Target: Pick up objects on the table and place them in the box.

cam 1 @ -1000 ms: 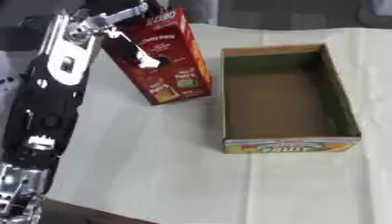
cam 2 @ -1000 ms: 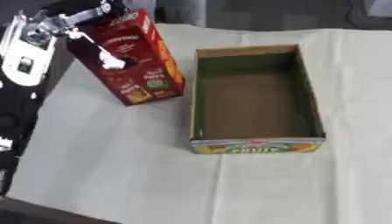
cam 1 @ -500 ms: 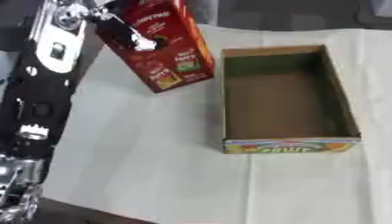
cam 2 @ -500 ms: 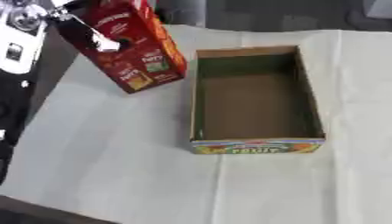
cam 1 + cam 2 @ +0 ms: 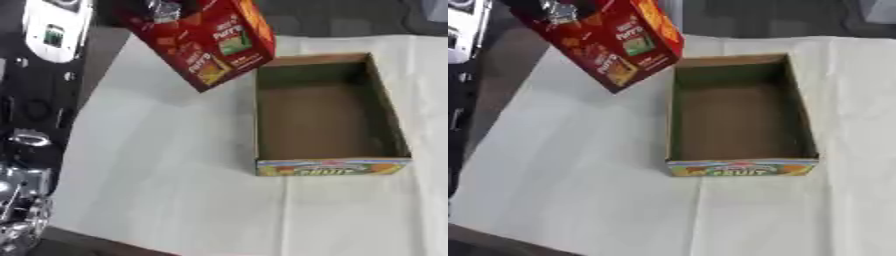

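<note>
Left eye view: the open cardboard box (image 5: 328, 115) sat on the white tablecloth (image 5: 166, 180), long side running away from the camera, its near end wall printed w/ a colourful fruit label. Inside, only bare brown floor showed. Up and to the left of the box, the red carton (image 5: 203, 42) was in the air, tilted, its lower corner just off the box's far left corner. The left hand (image 5: 162, 7) had it at the top edge of frame (only a bit of silver and black showed against the carton's upper face), fingers on the carton; how they wrapped it I couldn't make out. The left arm (image 5: 39, 100), black w/ a white panel and silver joints, ran down the frame's left side, well left of the box.

Right eye view: same moment, box (image 5: 737, 112) shifted a touch left in frame. The carton (image 5: 605, 40) hung tilted above the cloth, up-left of the box, its orange side panel turned toward the box's far left corner, not over the opening. The hand (image 5: 557, 9) was a small metallic patch on the carton's top. No right hand in either view.
</note>
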